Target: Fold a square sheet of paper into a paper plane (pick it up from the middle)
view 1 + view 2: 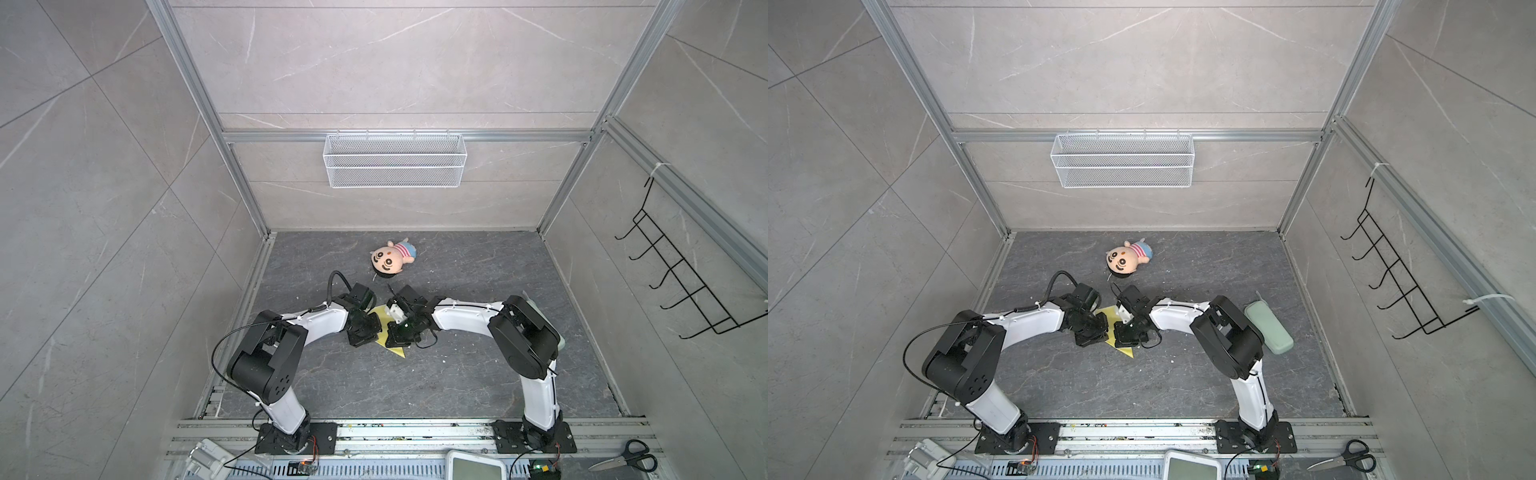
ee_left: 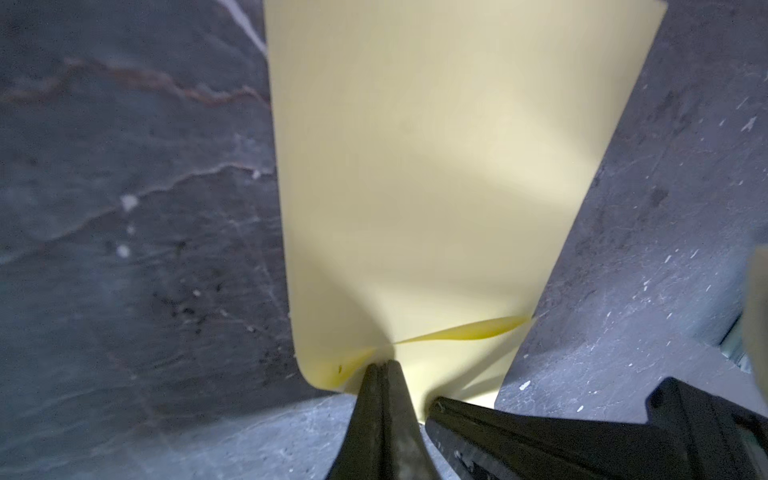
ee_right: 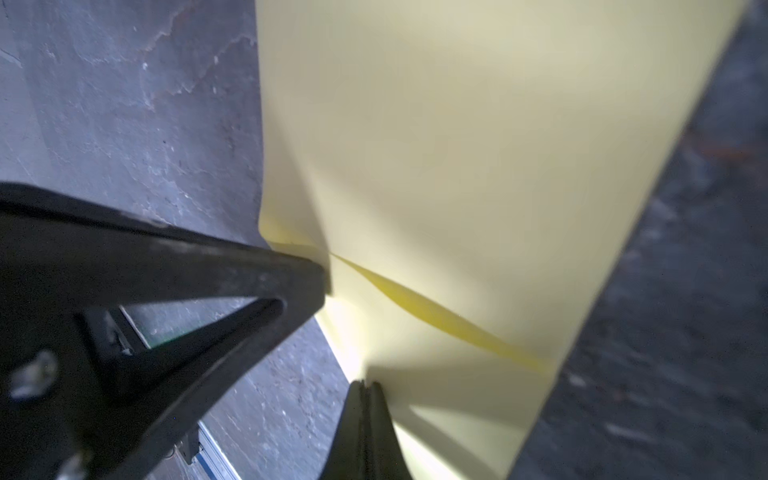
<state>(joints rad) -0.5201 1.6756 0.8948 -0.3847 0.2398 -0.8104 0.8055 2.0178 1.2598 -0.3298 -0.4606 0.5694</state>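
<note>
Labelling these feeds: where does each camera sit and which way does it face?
Both top views: high overhead, looking down at the table; left arm and right arm show.
Left wrist: arm-mounted, looking along the shut left pincer at the yellow paper.
Right wrist: likewise along the right pincer.
Shared: wrist views show paper and the opposite pincer.

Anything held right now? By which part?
Yellow paper, by both grippers, both shut. Left gripper pinches one edge, where a raised wrinkle starts; right gripper pinches the edge close by.
</note>
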